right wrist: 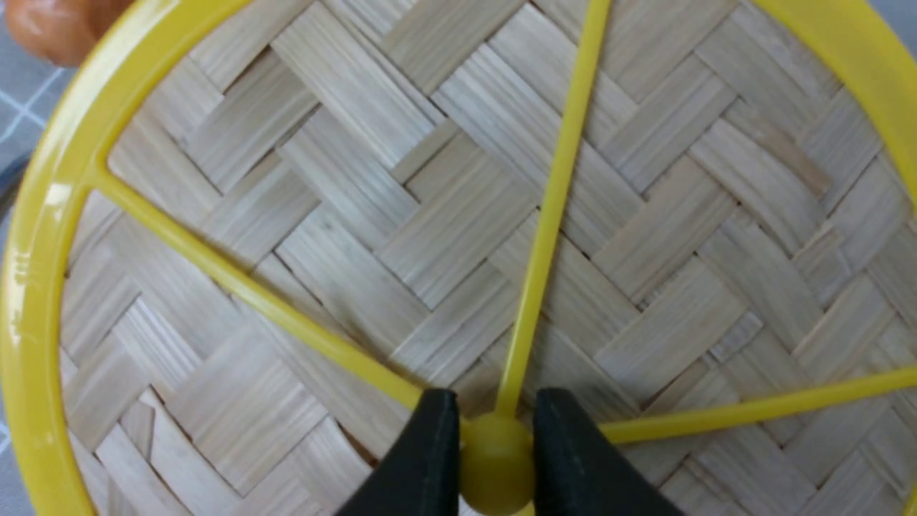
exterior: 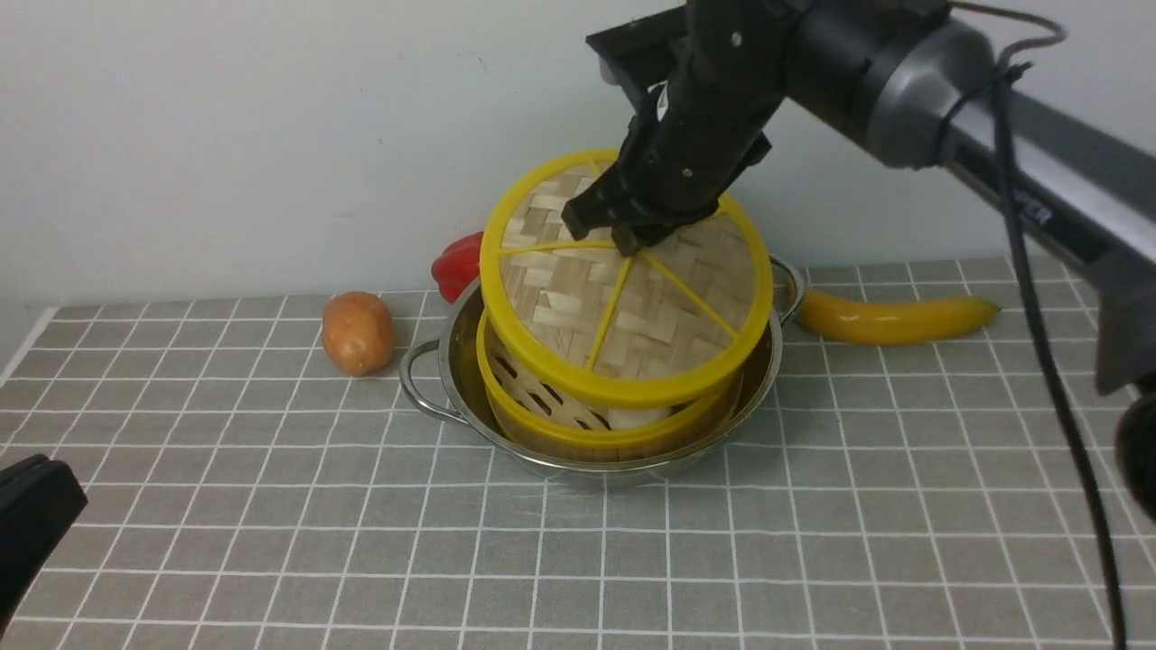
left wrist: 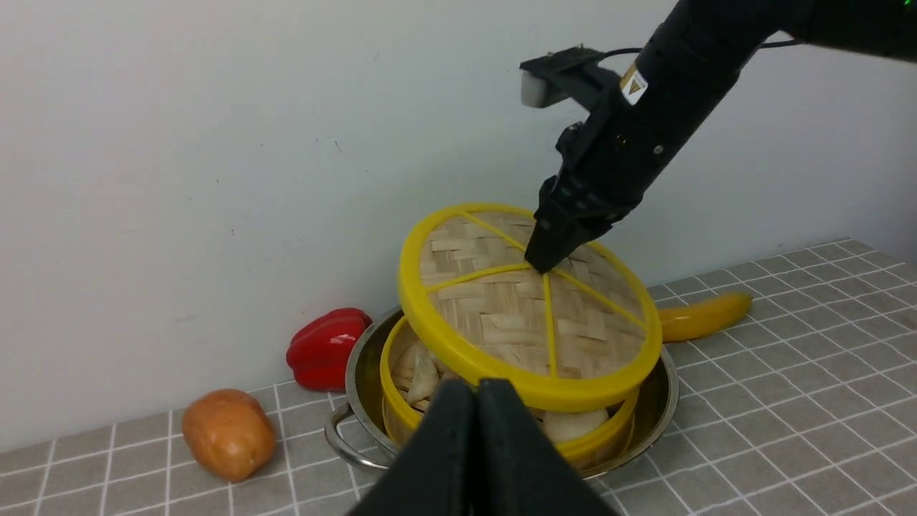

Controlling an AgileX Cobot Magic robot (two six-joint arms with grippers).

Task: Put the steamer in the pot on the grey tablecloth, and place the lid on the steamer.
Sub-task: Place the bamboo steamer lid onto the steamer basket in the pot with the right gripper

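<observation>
We are on the second step. The steamer [exterior: 578,435] already sits inside the pot [exterior: 449,366], which stands on the grey tablecloth [exterior: 813,542] over the worktop, just above the middle of the front view. The first half of the task looks done.

The lid [exterior: 632,307] is in the air over the steamer, carried by the right pincer [right wrist: 496,433], whose two black tips pinch the yellow centre hub from either side. The lid hangs tilted: its far edge rides high and its near edge dips towards the steamer's yellow rim. We cannot tell whether the two rims touch there. In the left wrist view some pale food pieces [left wrist: 419,373] show through the gap under the raised side.

The left pincer [left wrist: 477,390] is pressed together with nothing in it, and sits low at the lower left of the front view, well apart from the pot.

The next move, as we judge it, calls for levelling the lid, centring its rim over the steamer's rim, and lowering it until it seats all round before the hub is let go. Released while tilted, it could slide off into the pot.

A banana [exterior: 894,318], a red pepper [exterior: 456,264] and a potato [exterior: 358,332] lie near the pot, clear of the work.
</observation>
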